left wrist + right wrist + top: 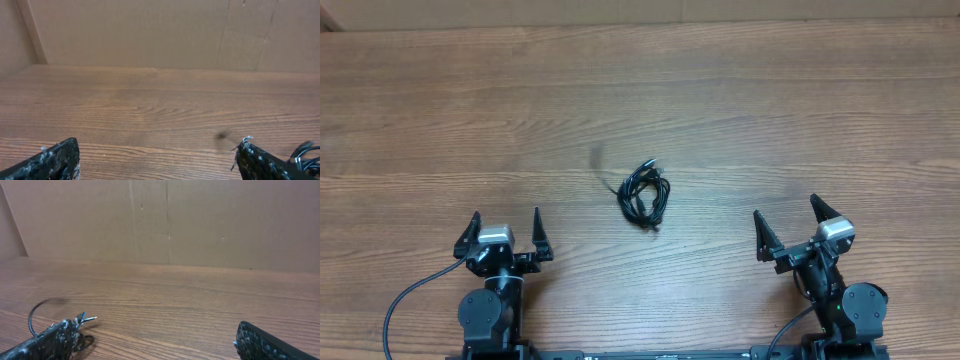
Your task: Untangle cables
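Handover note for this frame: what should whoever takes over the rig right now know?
Left gripper: open, holding nothing, apart from the cables.
Right gripper: open, holding nothing, also apart from them.
Cables: one small tangled bunch lying on the table, roughly midway between the two arms and a little ahead of them.
Done: nothing yet; the bunch is not separated.
Left: everything. Probably grip a cord with each arm, pull them apart and lay them down separately.

Thin black cables (646,194) lie bunched mid-table.
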`<state>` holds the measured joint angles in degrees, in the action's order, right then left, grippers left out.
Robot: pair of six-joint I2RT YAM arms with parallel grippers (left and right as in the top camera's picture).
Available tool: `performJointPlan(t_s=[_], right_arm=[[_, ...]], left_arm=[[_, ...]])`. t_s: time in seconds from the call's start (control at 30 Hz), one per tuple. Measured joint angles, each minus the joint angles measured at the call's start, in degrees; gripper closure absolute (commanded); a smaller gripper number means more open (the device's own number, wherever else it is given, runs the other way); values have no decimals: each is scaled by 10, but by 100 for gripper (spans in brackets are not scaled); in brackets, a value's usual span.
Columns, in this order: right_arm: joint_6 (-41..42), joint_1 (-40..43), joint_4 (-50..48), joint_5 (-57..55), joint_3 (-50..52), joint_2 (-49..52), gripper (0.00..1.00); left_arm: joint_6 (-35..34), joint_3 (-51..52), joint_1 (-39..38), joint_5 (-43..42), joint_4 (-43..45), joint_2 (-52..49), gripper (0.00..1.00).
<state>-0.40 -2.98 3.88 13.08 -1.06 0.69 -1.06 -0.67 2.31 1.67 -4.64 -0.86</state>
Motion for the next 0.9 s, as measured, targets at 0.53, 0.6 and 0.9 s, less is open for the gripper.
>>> performJointPlan(t_s=[0.53,0.6,0.9], right_arm=[[0,0,0,0,0,28,0],[0,0,0,0,0,28,0],[0,0,0,0,0,28,0]], left_arm=[[0,0,0,0,0,0,1],[0,0,0,0,0,0,0],[0,0,0,0,0,0,1]])
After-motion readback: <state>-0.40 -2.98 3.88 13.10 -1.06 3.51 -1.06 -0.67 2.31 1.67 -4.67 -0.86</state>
